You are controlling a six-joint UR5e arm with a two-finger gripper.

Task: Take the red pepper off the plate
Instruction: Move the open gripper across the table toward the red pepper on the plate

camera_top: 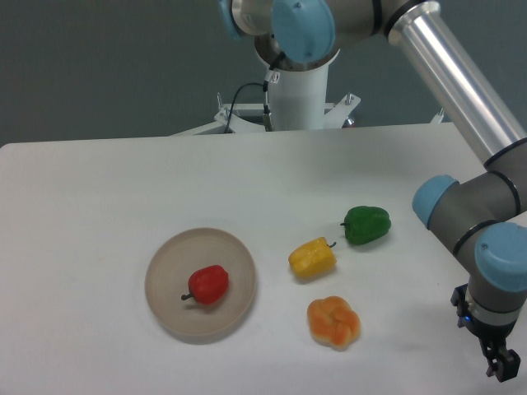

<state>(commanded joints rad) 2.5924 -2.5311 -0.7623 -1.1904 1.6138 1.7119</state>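
The red pepper (210,284) lies on its side in the beige plate (169,263) at the front left of the table, with its dark stem pointing left. My gripper (502,364) hangs at the far right front corner, well away from the plate and to the right of all the peppers. Its two dark fingers stand slightly apart with nothing between them.
A yellow pepper (312,257), a green pepper (366,225) and an orange lobed pepper (333,322) lie on the white table between the plate and my gripper. The arm's base (296,95) stands at the back centre, and its links reach over the right side.
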